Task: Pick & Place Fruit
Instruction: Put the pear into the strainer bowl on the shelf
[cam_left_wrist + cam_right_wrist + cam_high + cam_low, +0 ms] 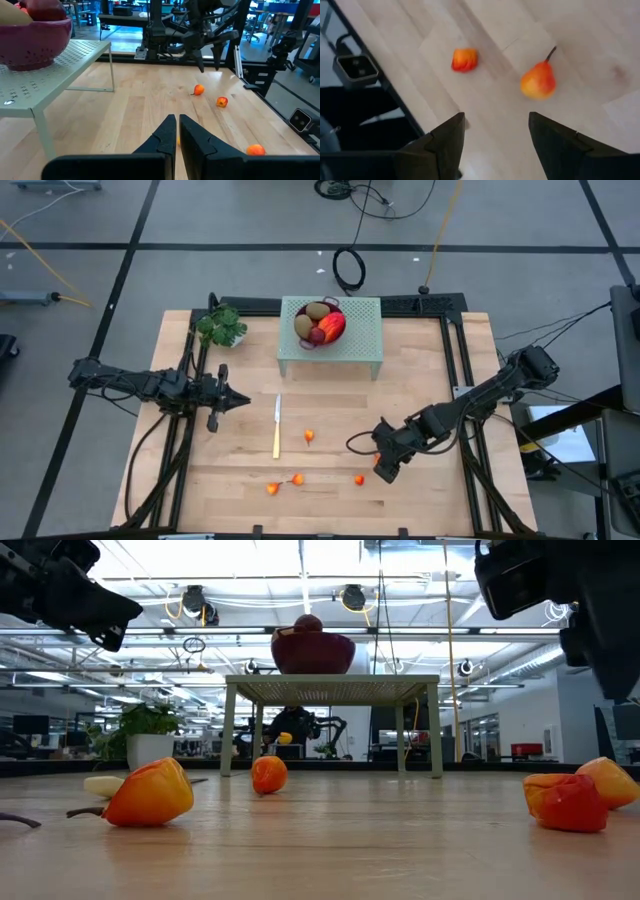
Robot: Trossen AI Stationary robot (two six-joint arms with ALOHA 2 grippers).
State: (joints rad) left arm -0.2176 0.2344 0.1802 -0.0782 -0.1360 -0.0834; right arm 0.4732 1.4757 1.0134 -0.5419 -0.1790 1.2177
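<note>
A dark red bowl (pixel 320 326) holding larger fruit stands on a pale green rack (pixel 360 340) at the table's far middle. Several tiny orange-red fruits lie on the wood: one (pixel 309 437) beside the knife, two (pixel 272 489) (pixel 297 479) near the front edge, one (pixel 359 479) close to my right gripper. My right gripper (pixel 384 471) hangs open above the table, tipped downward; its wrist view shows two small fruits (pixel 464 59) (pixel 538 82) beyond the fingertips and nothing between them. My left gripper (pixel 236 398) is shut, held level above the table's left part.
A yellow-handled knife (pixel 277 427) lies on the table left of centre. A green leafy plant (pixel 222 326) stands at the far left, beside the rack. Black frame rails (pixel 462 370) run along the table's sides. Bare wood lies between the rack and the scattered fruits.
</note>
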